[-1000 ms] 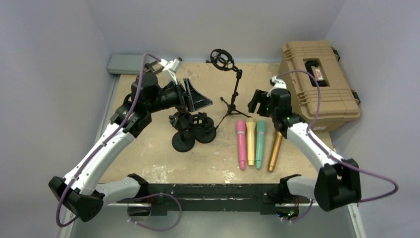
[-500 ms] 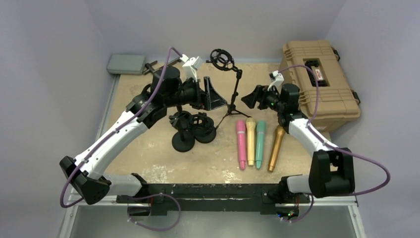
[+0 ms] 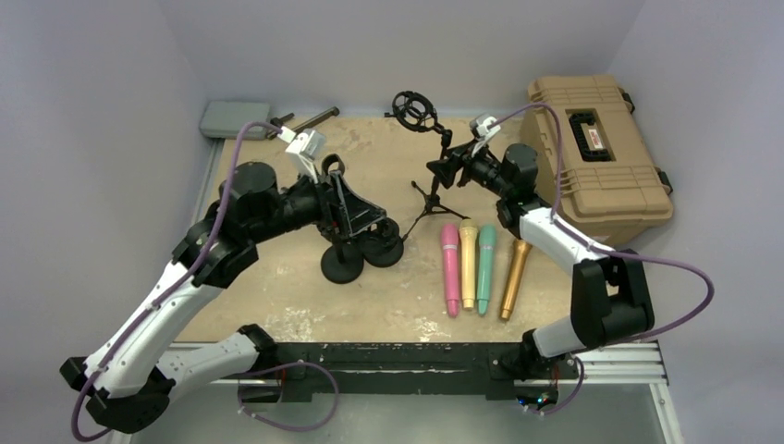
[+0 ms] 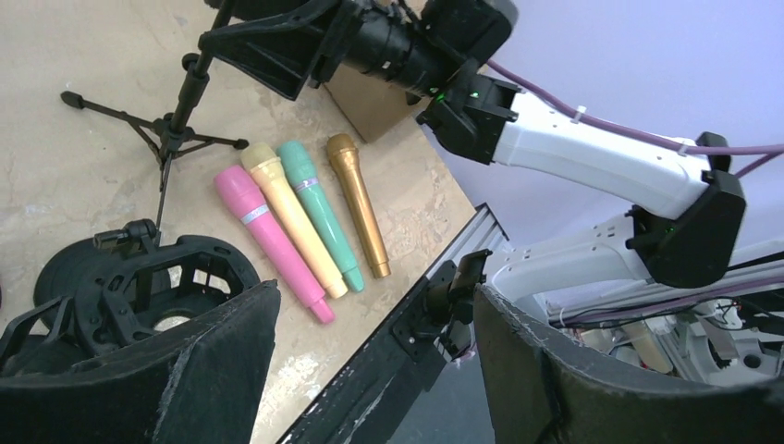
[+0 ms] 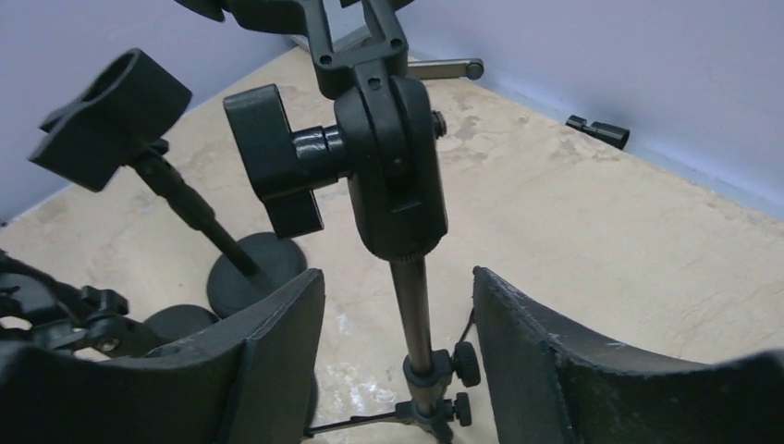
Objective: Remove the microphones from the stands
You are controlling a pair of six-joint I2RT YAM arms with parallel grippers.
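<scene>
Pink microphone (image 3: 450,268), cream microphone (image 3: 469,264), teal microphone (image 3: 485,268) and gold microphone (image 3: 514,277) lie side by side on the tabletop (image 3: 277,296), lower middle of the overhead view, heads pointing away from the arm bases. None sits in a holder that I can see: the ring mount (image 3: 413,109) atop the tripod stand (image 3: 436,176), upper middle, looks empty, so the lifting-out seems done.

The right hand (image 5: 398,361) stands spread on either side of the tripod stand's thin pole, just below the swivel joint (image 5: 393,176), with a gap on both sides and nothing pinched. The left hand (image 4: 370,370) is spread too and holds nothing. It hangs over the two round-base stands (image 3: 361,254) left of centre.

Each microphone looks like a stiff, smooth tube, fairly light, thicker at the head. It would likely roll or slip if pinched near the narrow tail, so the best hold is probably across the body just below the head. They touch or nearly touch, so the gold one at the outer edge offers the freest grip. The tripod stand looks light and top-heavy, so a nudge at the pole could tip it.
</scene>
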